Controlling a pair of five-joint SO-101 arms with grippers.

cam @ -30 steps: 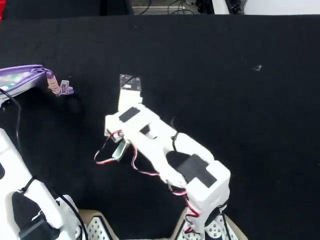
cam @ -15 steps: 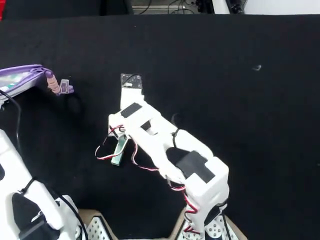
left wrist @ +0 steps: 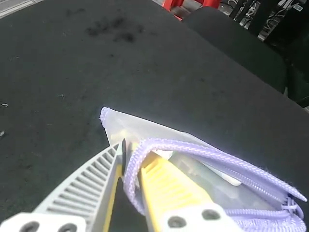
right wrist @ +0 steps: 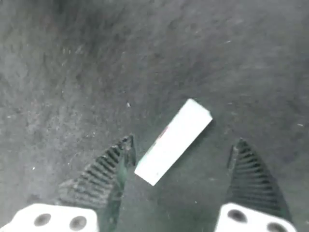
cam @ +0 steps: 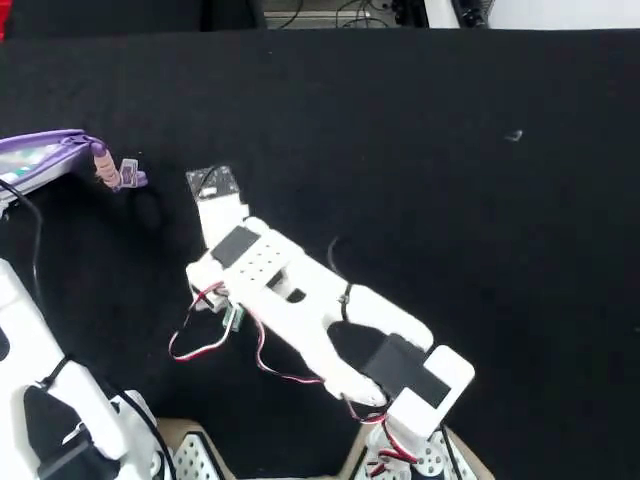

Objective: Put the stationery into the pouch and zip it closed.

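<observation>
- The right gripper [right wrist: 183, 141] is open wide and holds nothing.
- A small white eraser [right wrist: 173, 141] lies flat on the black worktop [right wrist: 72, 58], in the gap between the gripper's two fingers.
- The left gripper [left wrist: 133, 159] is pinched tight on the purple zip edge of the see-through pouch [left wrist: 193, 152].
- From above, the pouch sits farther back at the left edge of the worktop, well apart from the eraser.
- Its little zip pull [cam: 127, 176] pokes out toward the middle.
</observation>
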